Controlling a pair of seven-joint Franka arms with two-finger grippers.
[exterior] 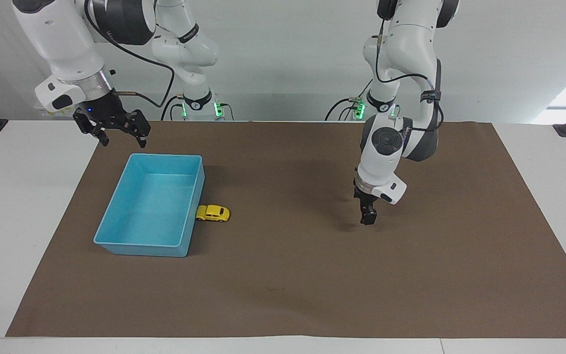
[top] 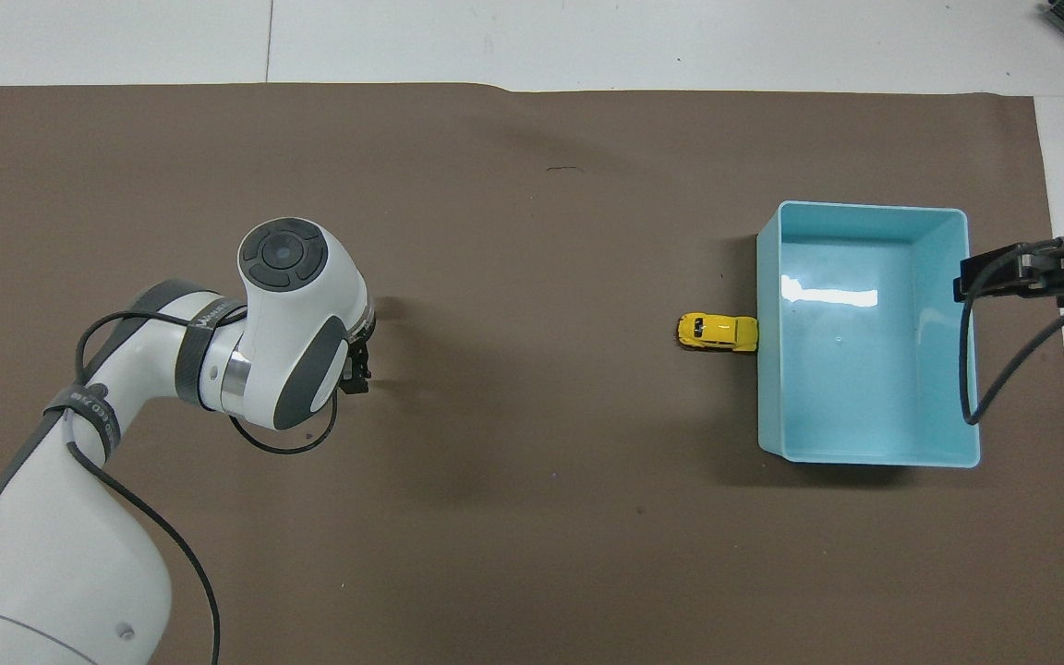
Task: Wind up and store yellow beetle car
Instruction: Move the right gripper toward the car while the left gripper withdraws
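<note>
Car: the yellow beetle car (exterior: pixel 212 213) sits on its wheels on the brown mat (exterior: pixel 293 275), one end against the outer wall of the blue tray (exterior: pixel 116 243), on the tray's side toward the left arm's end.
Axis: its long axis runs across the table, from one arm's end toward the other.
Shape: rounded glossy body, dark windows.
Tray: smooth rectangular plastic, open top.
Left gripper (exterior: pixel 367 219): low over bare mat, fingers apart, holding nothing.
Right gripper (exterior: pixel 121 141): waits raised by the tray's long side away from the car, fingers spread, holding nothing.

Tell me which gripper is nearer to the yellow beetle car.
Right. The right gripper hangs by the blue tray's side away from the car; the yellow beetle car touches its wall. The left gripper hovers over bare mat.
</note>
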